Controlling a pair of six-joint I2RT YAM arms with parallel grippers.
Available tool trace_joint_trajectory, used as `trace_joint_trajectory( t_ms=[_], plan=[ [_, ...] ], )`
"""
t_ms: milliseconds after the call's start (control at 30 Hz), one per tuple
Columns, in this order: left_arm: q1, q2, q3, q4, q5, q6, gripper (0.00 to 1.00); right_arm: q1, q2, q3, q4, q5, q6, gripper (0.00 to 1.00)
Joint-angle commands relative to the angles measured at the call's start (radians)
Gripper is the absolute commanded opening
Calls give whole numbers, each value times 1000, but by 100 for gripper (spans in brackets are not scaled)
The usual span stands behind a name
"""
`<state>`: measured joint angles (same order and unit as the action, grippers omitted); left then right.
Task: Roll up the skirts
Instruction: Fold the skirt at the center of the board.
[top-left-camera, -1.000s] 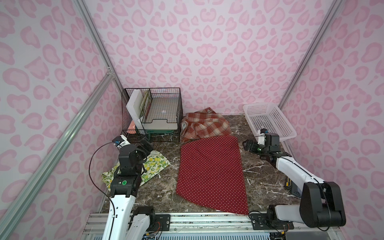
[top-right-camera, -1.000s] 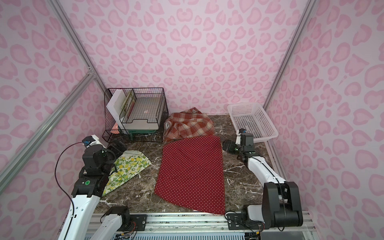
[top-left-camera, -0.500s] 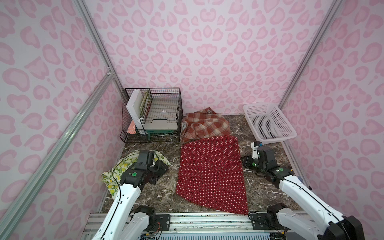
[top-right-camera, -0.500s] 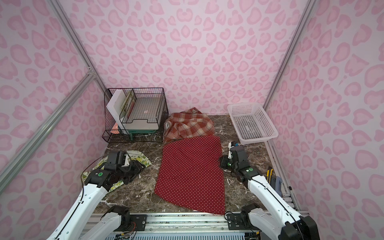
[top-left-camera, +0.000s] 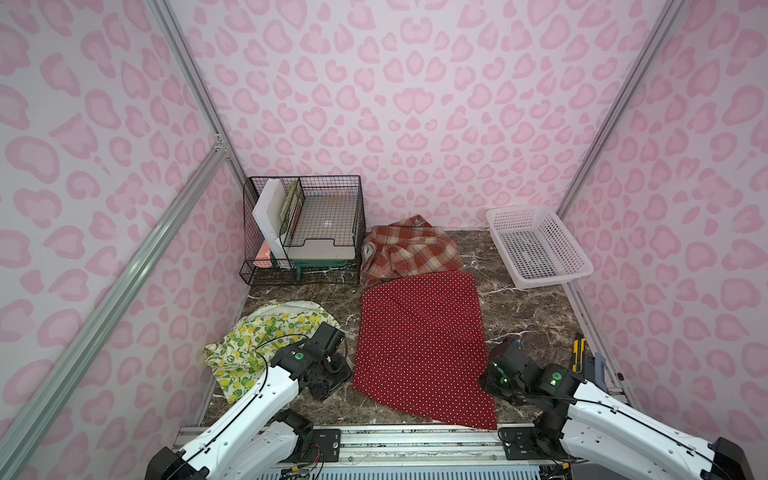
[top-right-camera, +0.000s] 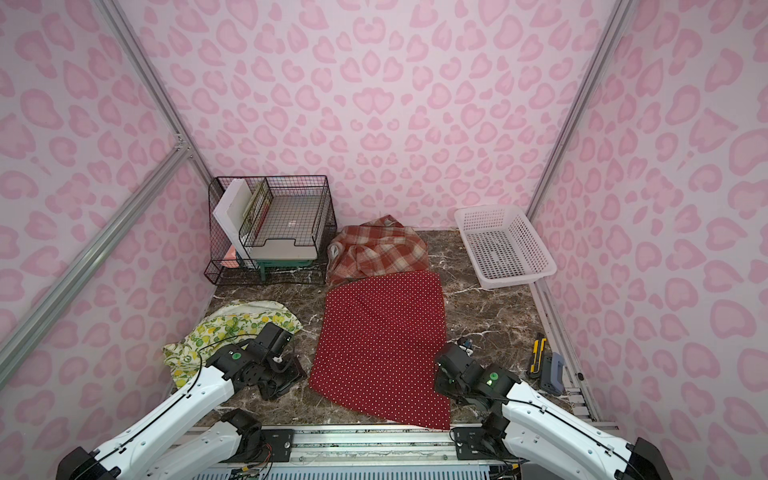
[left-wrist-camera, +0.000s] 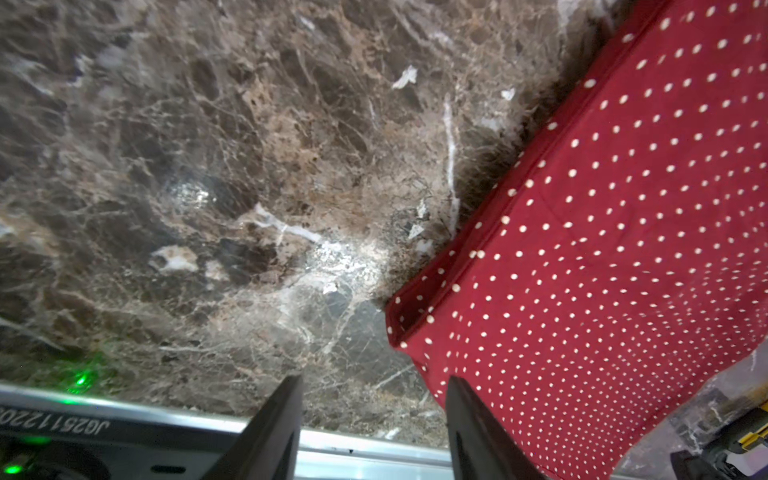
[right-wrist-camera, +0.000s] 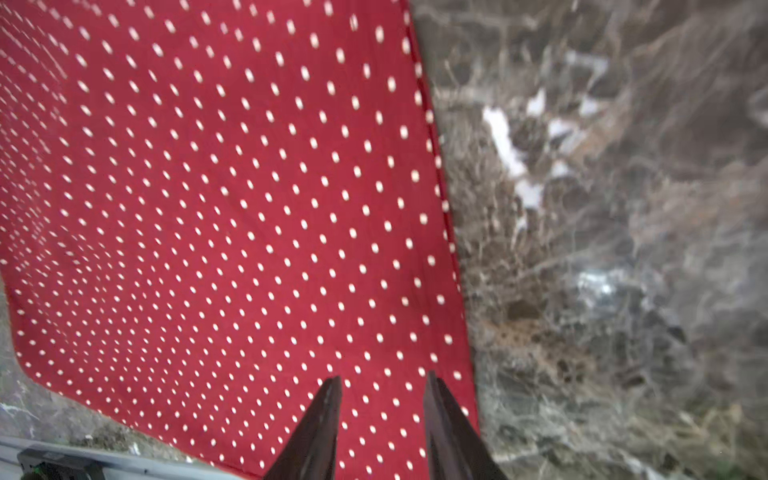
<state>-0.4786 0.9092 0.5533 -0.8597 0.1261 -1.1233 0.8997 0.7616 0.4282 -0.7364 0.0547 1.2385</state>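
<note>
The red polka-dot skirt (top-left-camera: 419, 345) lies flat in the middle of the marble table, also in a top view (top-right-camera: 380, 340). Behind it the plaid skirt (top-left-camera: 409, 251) sits crumpled, and the lemon skirt (top-left-camera: 257, 338) lies bunched at the left. My left gripper (left-wrist-camera: 372, 386) hovers low over bare marble just beside the red skirt's (left-wrist-camera: 602, 232) front-left corner, jaws open and empty. My right gripper (right-wrist-camera: 382, 379) is over the red skirt (right-wrist-camera: 216, 199) close to its right edge, jaws open, nothing between them.
A black wire rack (top-left-camera: 303, 232) with boards stands at the back left. A white perforated basket (top-left-camera: 540, 249) sits at the back right. A yellow utility knife (top-left-camera: 578, 353) and a blue-grey tool (top-left-camera: 598, 368) lie along the right rail. A metal rail (top-left-camera: 415, 436) borders the front.
Both arms have dropped and pulled back toward the front edge. The left came from the lemon skirt to the red skirt's front-left corner; the right came from near the basket to its right edge.
</note>
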Motion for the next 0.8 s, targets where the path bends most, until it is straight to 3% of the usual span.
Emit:
trace_joint_trajectory(
  t_ms=[0, 200, 367, 467, 667, 767],
  plan=[
    [-5, 16, -31, 92, 10, -20, 58, 52, 18, 23, -121, -2, 129, 39],
    [-16, 22, -37, 88, 19, -2, 57, 156, 57, 38, -213, -8, 208, 46],
    [-16, 56, -65, 150, 59, 3, 56, 196, -11, -20, -230, -34, 289, 48],
    [-20, 98, -60, 166, 66, 15, 56, 198, -51, -30, -232, -38, 306, 45],
    [-23, 124, -57, 178, 56, 18, 51, 201, -38, -58, -192, -85, 291, 29],
    [-25, 133, -65, 180, 40, 16, 46, 210, -45, -60, -194, -107, 288, 29]
  ],
)
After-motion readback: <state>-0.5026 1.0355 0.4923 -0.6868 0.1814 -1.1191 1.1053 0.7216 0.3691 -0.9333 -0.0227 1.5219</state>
